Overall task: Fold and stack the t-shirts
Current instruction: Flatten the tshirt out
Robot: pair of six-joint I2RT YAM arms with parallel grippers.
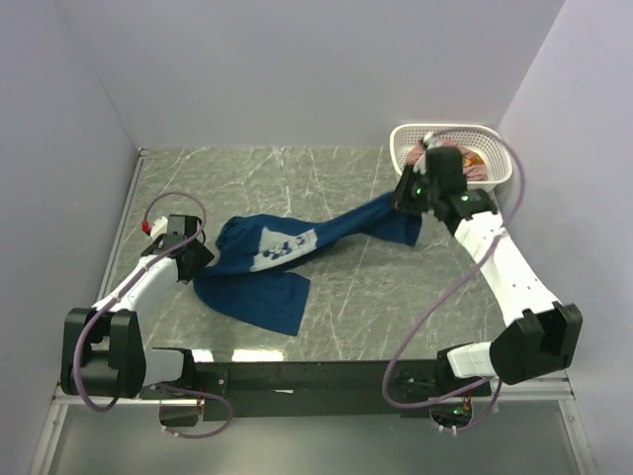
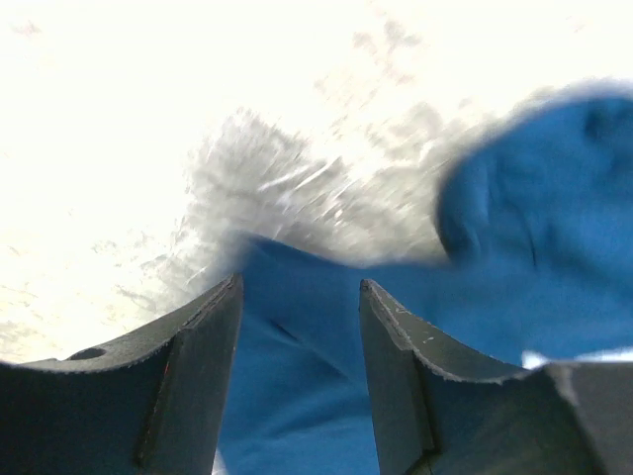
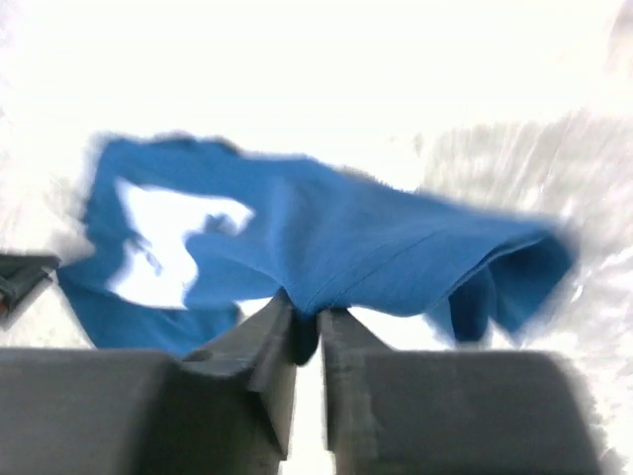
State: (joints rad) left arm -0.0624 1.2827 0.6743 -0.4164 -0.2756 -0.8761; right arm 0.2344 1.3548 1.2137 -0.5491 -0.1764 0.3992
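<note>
Slippage looks the main risk: the right gripper (image 3: 305, 319) is clamped on only a thin fold of the navy t-shirt (image 1: 265, 265), which stretches from the left side of the surface (image 1: 356, 317) toward its far right corner, so a hard pull could tear it free. The right arm reaches far forward beside the white basket (image 1: 506, 148). The left gripper (image 2: 302, 297), jaws apart, sits low at the shirt's left edge.

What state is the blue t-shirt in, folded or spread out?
Unfolded: the navy t-shirt lies rumpled, pulled long across the table, with one end pinched in the right gripper.
</note>
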